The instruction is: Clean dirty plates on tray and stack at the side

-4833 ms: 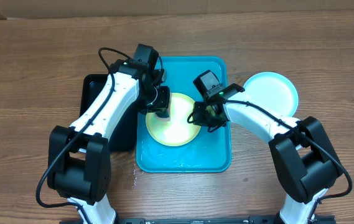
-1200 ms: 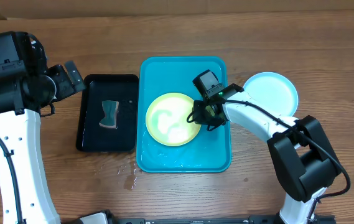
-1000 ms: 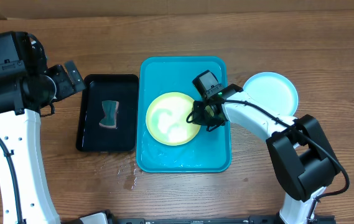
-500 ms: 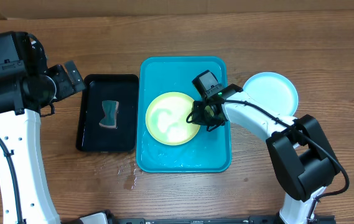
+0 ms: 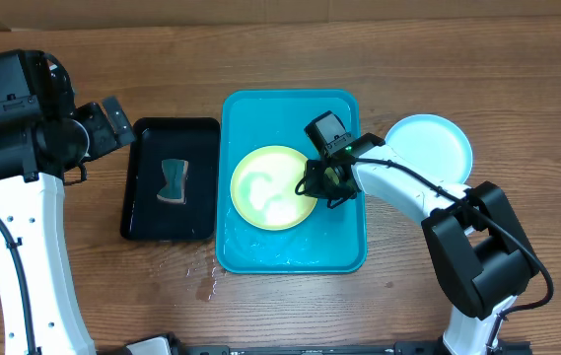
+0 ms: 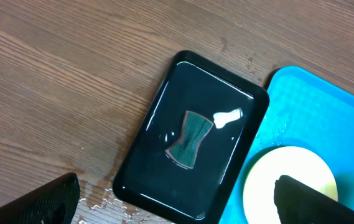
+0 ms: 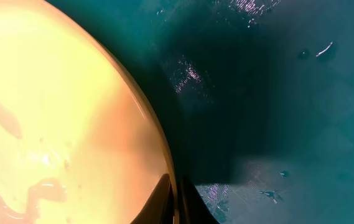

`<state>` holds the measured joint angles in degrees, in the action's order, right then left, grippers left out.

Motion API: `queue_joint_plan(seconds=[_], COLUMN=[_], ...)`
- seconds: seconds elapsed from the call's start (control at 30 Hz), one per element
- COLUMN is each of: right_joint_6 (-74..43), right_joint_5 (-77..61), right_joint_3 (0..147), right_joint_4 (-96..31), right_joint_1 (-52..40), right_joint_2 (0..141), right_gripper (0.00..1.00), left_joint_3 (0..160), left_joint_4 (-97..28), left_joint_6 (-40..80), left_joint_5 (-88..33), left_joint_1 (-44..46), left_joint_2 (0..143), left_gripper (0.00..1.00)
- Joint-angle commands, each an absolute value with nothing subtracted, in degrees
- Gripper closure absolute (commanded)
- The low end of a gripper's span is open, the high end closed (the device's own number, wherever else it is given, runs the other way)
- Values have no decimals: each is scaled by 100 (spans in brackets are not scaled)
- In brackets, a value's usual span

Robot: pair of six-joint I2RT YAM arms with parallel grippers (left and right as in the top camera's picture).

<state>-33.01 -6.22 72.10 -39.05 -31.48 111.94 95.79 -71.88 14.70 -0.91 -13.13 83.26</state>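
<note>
A pale yellow-green plate with wet streaks lies in the bright cyan-blue tray. My right gripper is shut on the plate's right rim. The right wrist view shows its fingertips clamped either side of the plate's edge over the tray's floor. A light cyan plate sits on the table right of the tray. My left gripper hangs open and empty, high at the far left. From its wrist view I look down past it on the plate and tray.
A black tray left of the cyan tray holds a green sponge, also visible from the left wrist as the black tray and the sponge. Water drops lie on the wooden table near the trays' front corners.
Since the oldest frame my left arm has pulled away from the plate to the far left, and the sponge now lies in the black tray. Over the last second nothing has moved.
</note>
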Motion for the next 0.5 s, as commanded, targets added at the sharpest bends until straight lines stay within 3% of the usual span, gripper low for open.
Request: queue_joint_plan(seconds=[0.0,0.47], right_joint_6=[-3315,-3297], right_joint_5=[-611,-609], right_joint_3=[7271,7271], right_joint_4=[-3883,-3881], right_joint_1=[-3148,-3148], right_joint_2=[11227,11227], right_gripper=[96,95], left_joint_3=[9649,9649], left_joint_4=[-7192,-7192], left_joint_6=[1544,1544], left_joint_5=[-132,-132], left_joint_1=[-1310,-1310], left_joint_2=[8326,8326], left_gripper=[0,0])
